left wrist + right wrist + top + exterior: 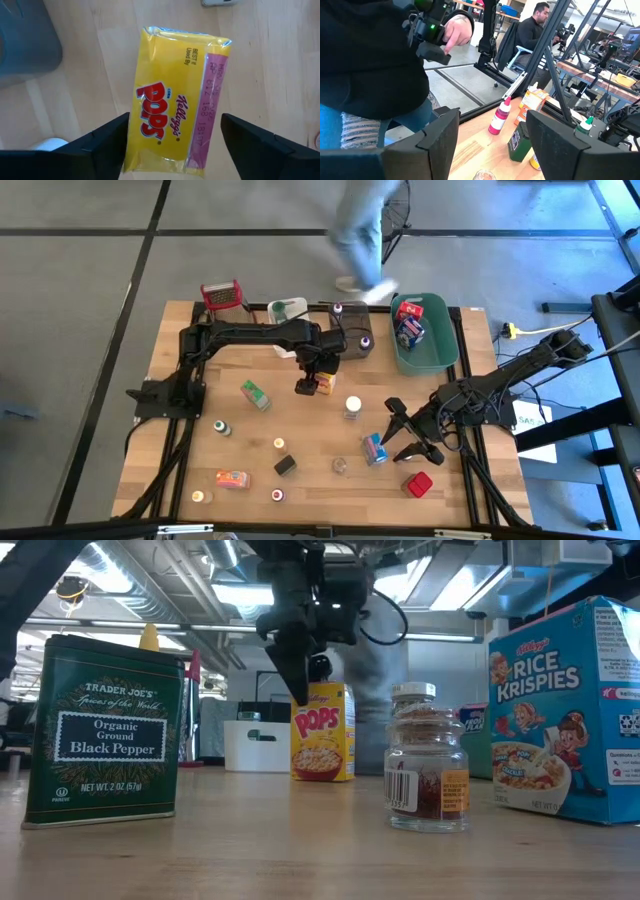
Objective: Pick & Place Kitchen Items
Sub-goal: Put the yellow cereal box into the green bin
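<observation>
A small yellow Corn Pops box (175,100) stands upright on the table (190,450) in the low view (322,730), at its middle (324,384). My left gripper (174,117) points down over it, open. One finger stands on each side of the box, with narrow gaps showing (300,670). My right gripper (405,435) hovers open at the right, nothing between its fingers (492,130), beside a blue Rice Krispies box (373,448). Other kitchen items lie scattered: a spice jar (352,407), a black pepper tin (105,730), a green box (255,393), a red box (418,483).
A green tub (440,345) holding some items, a grey tub (352,348) and a white tub (285,310) line the far edge, with a red-topped grater (222,295) at the far left. A person (360,230) walks past beyond the far edge.
</observation>
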{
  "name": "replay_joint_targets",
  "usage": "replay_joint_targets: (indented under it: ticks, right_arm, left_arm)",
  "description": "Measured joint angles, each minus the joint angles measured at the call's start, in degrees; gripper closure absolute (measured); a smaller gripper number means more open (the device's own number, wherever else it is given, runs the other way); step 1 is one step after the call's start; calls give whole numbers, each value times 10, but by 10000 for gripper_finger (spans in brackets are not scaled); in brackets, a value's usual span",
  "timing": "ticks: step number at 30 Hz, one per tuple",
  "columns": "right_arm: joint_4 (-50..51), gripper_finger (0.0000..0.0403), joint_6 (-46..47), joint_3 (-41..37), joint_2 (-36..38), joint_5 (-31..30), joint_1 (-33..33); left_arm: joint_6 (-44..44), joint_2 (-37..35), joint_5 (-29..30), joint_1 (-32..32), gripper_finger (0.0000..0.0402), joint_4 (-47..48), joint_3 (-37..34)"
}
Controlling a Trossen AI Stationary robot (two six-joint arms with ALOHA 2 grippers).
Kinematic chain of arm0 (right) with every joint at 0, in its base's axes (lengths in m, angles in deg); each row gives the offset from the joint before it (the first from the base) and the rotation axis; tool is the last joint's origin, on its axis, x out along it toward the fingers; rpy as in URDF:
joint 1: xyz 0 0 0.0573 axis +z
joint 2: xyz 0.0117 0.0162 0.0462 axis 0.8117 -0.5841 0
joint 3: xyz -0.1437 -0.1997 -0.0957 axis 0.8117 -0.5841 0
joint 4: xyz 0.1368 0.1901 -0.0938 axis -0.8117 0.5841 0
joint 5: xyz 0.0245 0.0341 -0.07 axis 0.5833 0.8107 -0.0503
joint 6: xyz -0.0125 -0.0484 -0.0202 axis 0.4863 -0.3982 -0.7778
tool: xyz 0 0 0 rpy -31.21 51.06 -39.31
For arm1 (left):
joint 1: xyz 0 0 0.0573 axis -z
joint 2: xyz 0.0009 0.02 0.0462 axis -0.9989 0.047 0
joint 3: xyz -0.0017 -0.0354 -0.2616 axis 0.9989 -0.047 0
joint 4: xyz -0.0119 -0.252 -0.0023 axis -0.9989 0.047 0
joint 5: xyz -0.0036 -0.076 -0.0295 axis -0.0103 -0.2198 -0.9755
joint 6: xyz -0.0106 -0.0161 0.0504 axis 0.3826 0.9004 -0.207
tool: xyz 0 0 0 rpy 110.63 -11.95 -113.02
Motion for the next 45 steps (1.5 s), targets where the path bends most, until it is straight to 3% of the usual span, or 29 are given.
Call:
replay_joint_targets:
  ticks: [17,24,29,34,38,45]
  right_arm:
    - [23,169,17,0,0,-6,0]
    - [40,165,81,0,0,-110,0]
    - [52,138,125,0,-3,-182,0]
    - [51,102,135,0,-13,-256,0]
    - [50,94,93,0,-15,-311,-1]
    - [-7,94,60,0,-26,-406,-1]
  left_arm:
    - [5,0,0,0,269,11,0]
    - [10,-1,3,12,275,39,0]
    - [10,-12,9,31,274,46,0]
    - [22,-34,74,56,277,75,24]
    - [48,-53,119,78,275,112,66]
    - [102,-63,126,109,275,112,126]
